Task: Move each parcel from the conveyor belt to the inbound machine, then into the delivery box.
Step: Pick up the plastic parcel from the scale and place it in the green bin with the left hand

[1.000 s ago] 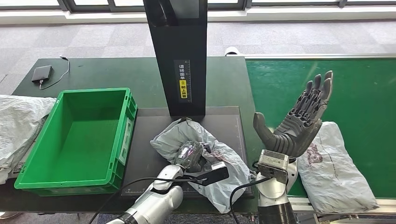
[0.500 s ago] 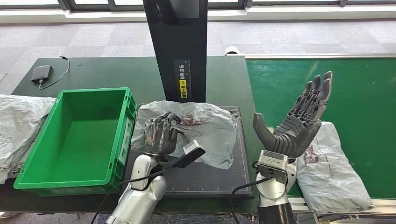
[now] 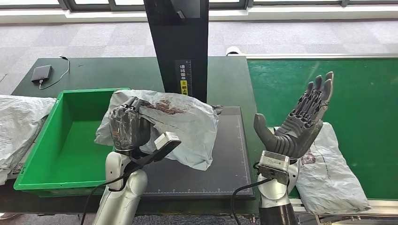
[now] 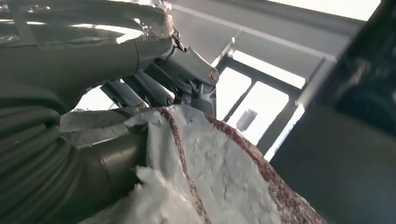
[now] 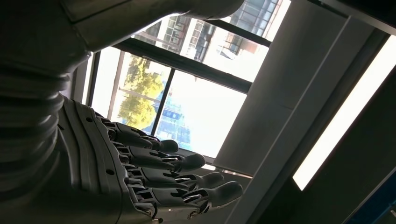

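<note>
My left hand grips a crumpled grey plastic parcel and holds it in the air over the right rim of the green delivery box and the left part of the black inbound machine plate. Close up, the parcel fills the left wrist view, pinched in the hand's fingers. My right hand stands raised, palm up and fingers spread, holding nothing, between the plate and the green conveyor belt. A second grey parcel lies on the belt's near edge beside it.
The machine's black upright column rises behind the plate. More grey bags lie left of the box. A small black device with a cable sits at the table's far left. Grey carpet lies beyond.
My left hand has lifted the parcel off the machine plate and carried it left, up to the box's right rim. The right hand has stayed still; the belt parcel has shifted slightly left.
</note>
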Controlling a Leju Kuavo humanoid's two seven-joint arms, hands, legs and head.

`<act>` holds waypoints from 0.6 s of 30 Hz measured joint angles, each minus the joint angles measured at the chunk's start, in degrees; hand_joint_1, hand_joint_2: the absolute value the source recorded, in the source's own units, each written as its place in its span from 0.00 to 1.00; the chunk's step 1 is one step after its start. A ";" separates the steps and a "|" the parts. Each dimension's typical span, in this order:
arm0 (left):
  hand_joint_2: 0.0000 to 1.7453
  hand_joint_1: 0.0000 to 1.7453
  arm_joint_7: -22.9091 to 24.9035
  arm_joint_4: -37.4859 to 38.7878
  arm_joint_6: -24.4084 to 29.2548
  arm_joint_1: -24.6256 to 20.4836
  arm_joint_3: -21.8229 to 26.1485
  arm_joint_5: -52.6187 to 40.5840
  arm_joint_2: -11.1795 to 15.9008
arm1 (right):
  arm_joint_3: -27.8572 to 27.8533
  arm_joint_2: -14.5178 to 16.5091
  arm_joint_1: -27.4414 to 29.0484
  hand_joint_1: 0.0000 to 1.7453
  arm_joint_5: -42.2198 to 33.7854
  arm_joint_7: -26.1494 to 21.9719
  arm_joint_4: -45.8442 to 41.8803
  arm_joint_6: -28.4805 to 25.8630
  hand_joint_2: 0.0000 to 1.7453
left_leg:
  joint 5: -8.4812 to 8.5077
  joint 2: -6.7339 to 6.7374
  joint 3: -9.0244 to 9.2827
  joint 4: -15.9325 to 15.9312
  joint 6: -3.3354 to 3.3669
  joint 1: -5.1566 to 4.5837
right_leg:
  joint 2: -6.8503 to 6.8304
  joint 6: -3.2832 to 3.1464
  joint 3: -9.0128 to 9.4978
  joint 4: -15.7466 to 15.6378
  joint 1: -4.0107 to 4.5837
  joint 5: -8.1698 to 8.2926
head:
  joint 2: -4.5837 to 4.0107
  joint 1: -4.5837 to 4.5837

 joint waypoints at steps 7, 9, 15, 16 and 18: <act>1.00 1.00 1.76 -11.92 0.00 1.16 1.19 -2.40 0.22 | -0.41 0.00 0.05 0.00 -0.32 0.00 -0.13 -0.07 1.00 | -0.01 0.00 0.00 0.00 -0.01 0.00 | 0.01 0.00 -0.01 0.00 0.00 -0.01 | -0.01 0.01; 1.00 1.00 2.14 -13.81 0.00 1.20 1.66 -3.17 0.25 | -0.51 0.00 0.09 0.00 -0.57 0.00 -0.25 -0.07 1.00 | -0.01 0.01 0.00 0.00 -0.01 -0.01 | 0.01 0.00 -0.01 0.00 -0.01 -0.01 | -0.01 0.00; 1.00 1.00 4.67 -9.97 -0.04 -1.51 8.81 -7.22 0.16 | -0.90 -0.03 0.86 0.00 -0.83 0.00 -1.55 -0.07 1.00 | 0.01 0.04 0.01 0.00 -0.01 -0.01 | 0.02 -0.01 -0.01 0.00 -0.01 0.01 | -0.01 0.02; 1.00 1.00 3.91 -8.41 -0.07 -2.52 11.46 -6.93 0.12 | -0.97 -0.06 1.06 0.00 -0.83 0.00 -1.87 -0.07 1.00 | 0.02 0.06 0.02 0.00 -0.02 0.00 | 0.05 -0.02 -0.01 0.00 -0.01 0.02 | -0.01 0.02; 1.00 1.00 1.19 -5.18 -0.09 -4.88 18.38 -6.42 0.01 | -1.04 -0.13 1.47 0.00 -0.75 0.00 -2.38 -0.07 1.00 | 0.04 0.14 0.05 -0.01 -0.06 0.02 | 0.13 -0.06 -0.02 0.00 0.00 0.05 | -0.01 0.02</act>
